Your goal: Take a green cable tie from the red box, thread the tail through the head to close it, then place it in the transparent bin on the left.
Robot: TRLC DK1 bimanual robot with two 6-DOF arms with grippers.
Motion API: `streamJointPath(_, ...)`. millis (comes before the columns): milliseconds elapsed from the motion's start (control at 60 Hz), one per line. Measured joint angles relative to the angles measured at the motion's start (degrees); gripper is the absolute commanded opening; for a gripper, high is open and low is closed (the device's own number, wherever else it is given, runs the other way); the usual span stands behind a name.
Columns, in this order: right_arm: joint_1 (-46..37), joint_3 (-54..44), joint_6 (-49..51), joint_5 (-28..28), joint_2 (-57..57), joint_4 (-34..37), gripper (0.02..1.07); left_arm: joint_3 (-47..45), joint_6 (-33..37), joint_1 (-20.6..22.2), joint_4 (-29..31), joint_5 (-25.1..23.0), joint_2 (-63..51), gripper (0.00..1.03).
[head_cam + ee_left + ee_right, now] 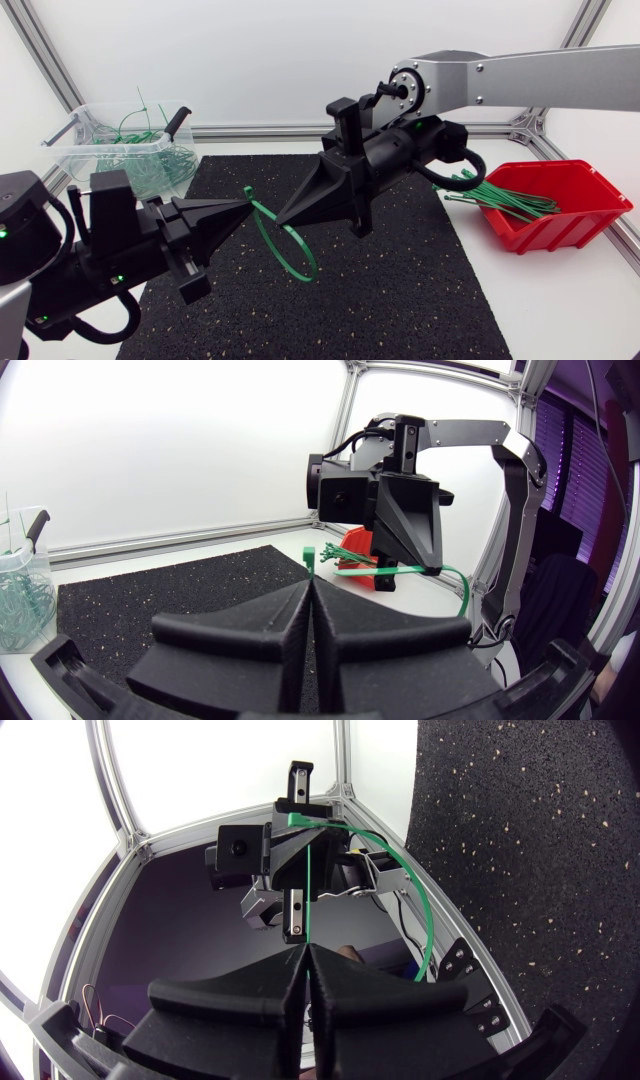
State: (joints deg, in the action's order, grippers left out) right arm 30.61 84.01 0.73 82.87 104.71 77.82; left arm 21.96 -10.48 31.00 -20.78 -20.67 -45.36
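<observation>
Rough speckled black rubbery mat (400, 290), glossy red plastic box (560, 232), smooth green plastic cable tie (309, 890).

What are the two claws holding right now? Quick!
Left gripper: shut on the green cable tie, close to its head.
Right gripper: shut on the same green cable tie.

A black mat (400, 290) flecked with pale specks lies flat across the middle of the white surface (560, 300).
</observation>
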Motion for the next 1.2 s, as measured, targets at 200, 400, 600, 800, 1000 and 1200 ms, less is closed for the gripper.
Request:
streamJointPath(200,-0.31,1.77,0.00,0.00,0.02,0.28,0.08,0.00,-0.09,0.31,0.37,-0.02,0.11,0.03)
streamJointPath(400,-0.31,1.90,0.00,0.00,0.66,0.42,0.08,0.00,-0.20,0.31,0.37,-0.02,0.11,0.03)
streamJointPath(600,-0.31,1.92,0.00,0.00,1.29,0.42,0.08,0.00,-0.20,0.31,0.39,-0.02,0.11,0.03)
streamJointPath(800,-0.31,1.92,0.00,0.00,1.40,0.44,0.08,0.00,-0.20,0.63,0.39,-0.02,0.11,0.03)
streamJointPath(1000,-0.31,1.92,0.00,0.00,1.40,0.44,0.08,0.00,-0.20,0.63,0.37,-0.02,0.11,0.03)
streamJointPath(1200,-0.31,1.92,0.00,0.00,1.40,0.46,0.08,0.00,-0.20,0.63,0.37,-0.02,0.11,0.03)
